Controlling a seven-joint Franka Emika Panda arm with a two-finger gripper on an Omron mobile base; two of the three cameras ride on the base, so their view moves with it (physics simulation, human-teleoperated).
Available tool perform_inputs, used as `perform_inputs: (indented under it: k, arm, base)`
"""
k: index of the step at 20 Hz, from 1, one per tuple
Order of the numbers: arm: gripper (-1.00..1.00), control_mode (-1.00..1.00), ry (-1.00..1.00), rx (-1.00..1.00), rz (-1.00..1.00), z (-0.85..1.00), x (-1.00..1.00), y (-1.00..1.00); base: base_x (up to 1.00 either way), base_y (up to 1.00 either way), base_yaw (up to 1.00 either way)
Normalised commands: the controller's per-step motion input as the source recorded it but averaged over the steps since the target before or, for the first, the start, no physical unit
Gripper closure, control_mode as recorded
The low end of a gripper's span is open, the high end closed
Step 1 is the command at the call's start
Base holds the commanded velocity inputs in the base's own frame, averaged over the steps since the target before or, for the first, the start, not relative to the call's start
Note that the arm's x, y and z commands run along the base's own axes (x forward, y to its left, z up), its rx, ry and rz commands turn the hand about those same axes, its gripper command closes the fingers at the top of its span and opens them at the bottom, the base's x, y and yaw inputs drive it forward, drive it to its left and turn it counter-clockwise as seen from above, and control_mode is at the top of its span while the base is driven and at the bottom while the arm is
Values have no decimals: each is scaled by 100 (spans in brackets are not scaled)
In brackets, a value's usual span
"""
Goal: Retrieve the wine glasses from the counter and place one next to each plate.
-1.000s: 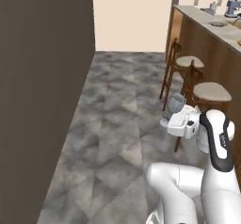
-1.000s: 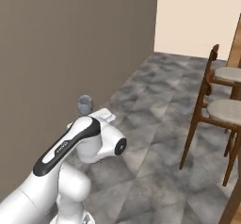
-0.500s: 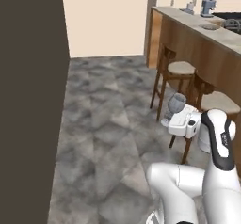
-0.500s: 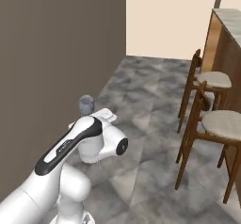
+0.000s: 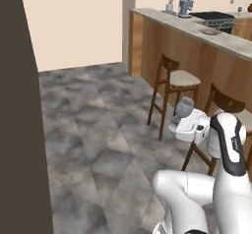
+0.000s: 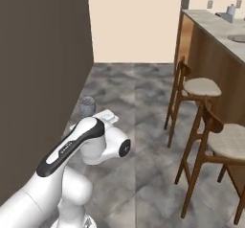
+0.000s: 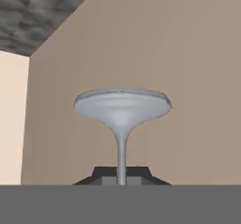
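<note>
Wine glass (image 5: 185,107) over grey floor (image 5: 98,130)

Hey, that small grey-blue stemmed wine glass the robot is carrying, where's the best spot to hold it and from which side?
Grip the small grey-blue stemmed wine glass on its thin stem, coming from the side, as the hand does now: shut on the stem. The stem is slim enough for the fingers to close around, while the rounded bowl and flat round foot are far wider.
</note>
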Motion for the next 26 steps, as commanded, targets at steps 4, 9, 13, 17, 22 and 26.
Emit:
perform_inputs:
  k: [4, 9, 13, 17, 22, 26]
  arm:
    - [100, 100, 0, 0, 0, 0, 0, 0]
    - [100, 100, 0, 0, 0, 0, 0, 0]
    - [100, 100, 0, 0, 0, 0, 0, 0]
    - [100, 100, 0, 0, 0, 0, 0, 0]
    - [100, 100, 0, 0, 0, 0, 0, 0]
    - [100, 100, 0, 0, 0, 0, 0, 0]
  base:
    - [100, 52, -49]
    - [77, 31, -57]
    - [13, 4, -66]
    - [-57, 0, -61]
    - [-25, -3, -63]
    - [-39, -8, -59]
